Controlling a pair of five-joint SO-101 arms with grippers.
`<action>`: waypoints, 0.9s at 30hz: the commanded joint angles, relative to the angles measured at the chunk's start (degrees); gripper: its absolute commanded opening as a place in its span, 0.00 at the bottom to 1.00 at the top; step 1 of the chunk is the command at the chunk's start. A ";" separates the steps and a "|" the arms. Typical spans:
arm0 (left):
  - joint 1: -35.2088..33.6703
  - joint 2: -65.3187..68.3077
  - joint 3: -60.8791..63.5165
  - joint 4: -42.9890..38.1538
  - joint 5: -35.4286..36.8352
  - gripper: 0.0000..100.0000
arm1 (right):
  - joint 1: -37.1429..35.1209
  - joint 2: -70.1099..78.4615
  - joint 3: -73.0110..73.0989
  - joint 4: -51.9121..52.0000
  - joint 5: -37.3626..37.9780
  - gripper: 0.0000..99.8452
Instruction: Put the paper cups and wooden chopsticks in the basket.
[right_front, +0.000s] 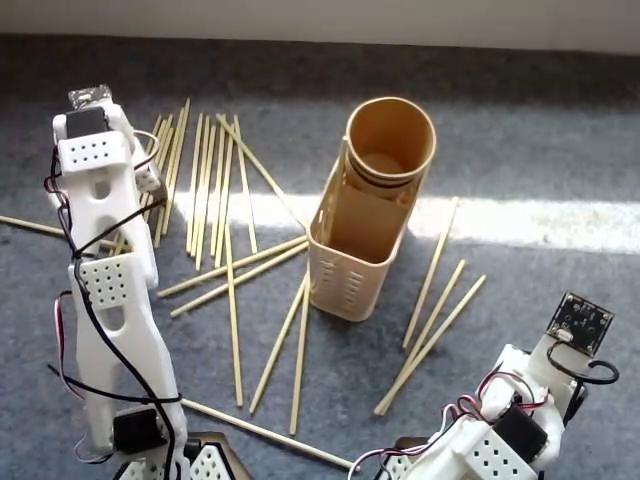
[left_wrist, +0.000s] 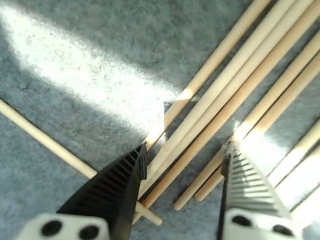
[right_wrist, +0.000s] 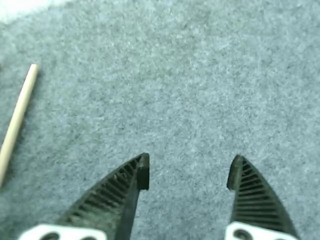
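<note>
High view: basket (right_front: 345, 270) standing on grey mat (right_front: 540, 130), paper cups (right_front: 388, 140) sitting inside. Chopsticks (right_front: 215, 200) lying at basket's 9 o'clock, more at 4 o'clock; left arm (right_front: 105, 250) covering some.
Left wrist view: left gripper (left_wrist: 185, 152) hanging open over chopsticks.
Right wrist view: right gripper (right_wrist: 189, 161) hanging open over mat, single stick (right_wrist: 17, 120) lying near.

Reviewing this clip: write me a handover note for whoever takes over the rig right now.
Left tool: open, low over the chopsticks left of the basket, straddling several.
Right tool: open over bare grey surface, holding nothing.
Done: paper cups stand stacked in the basket.
Left: all the chopsticks lie loose around it, none seen inside.
</note>
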 joint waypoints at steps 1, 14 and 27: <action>2.86 3.30 -0.66 -0.26 -0.18 0.23 | -0.22 0.40 7.43 0.31 -0.44 0.26; 5.32 2.77 -0.84 0.09 -0.26 0.01 | -0.22 0.40 7.43 0.31 -0.44 0.26; 9.63 -8.48 -9.01 -0.35 -0.09 0.00 | -0.22 0.40 7.43 0.31 -0.44 0.26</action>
